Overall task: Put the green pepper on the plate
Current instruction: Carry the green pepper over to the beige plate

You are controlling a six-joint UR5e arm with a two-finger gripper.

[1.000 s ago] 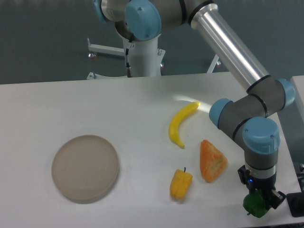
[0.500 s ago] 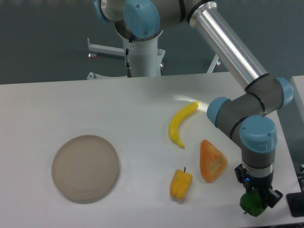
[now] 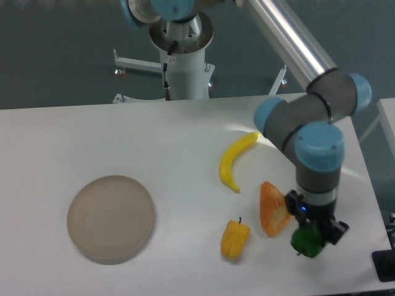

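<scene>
The pincer (image 3: pixel 310 237) hangs at the lower right of the frame, pinching the green pepper (image 3: pixel 307 242) from above; only the dark tips show on either side of the glossy green lump, so how deep the hold goes is hard to tell. The pepper appears lifted well off the white surface (image 3: pixel 92 135), just right of the orange wedge (image 3: pixel 275 209) and very near it. The plate (image 3: pixel 110 217) lies bare at the lower left, well apart from the pepper, with about a third of the width of the surface between them.

The step in hand looks like the carry across to the plate. To do it well, the pepper should keep its height as it travels left, because the orange wedge sits right beside it and the yellow pepper (image 3: pixel 235 239) stands further along the straight line to the plate; a low sweep could knock either one. The banana (image 3: pixel 236 160) lies higher in the frame and is out of that line. A lumpy, glossy toy like this may twist or slip in a two-finger hold, so a smooth, unhurried move is the safer choice. Once over the plate, aim for its middle rather than the rim, lower until the pepper is close to the dish, and only then let go, so it does not bounce or roll off the low edge
</scene>
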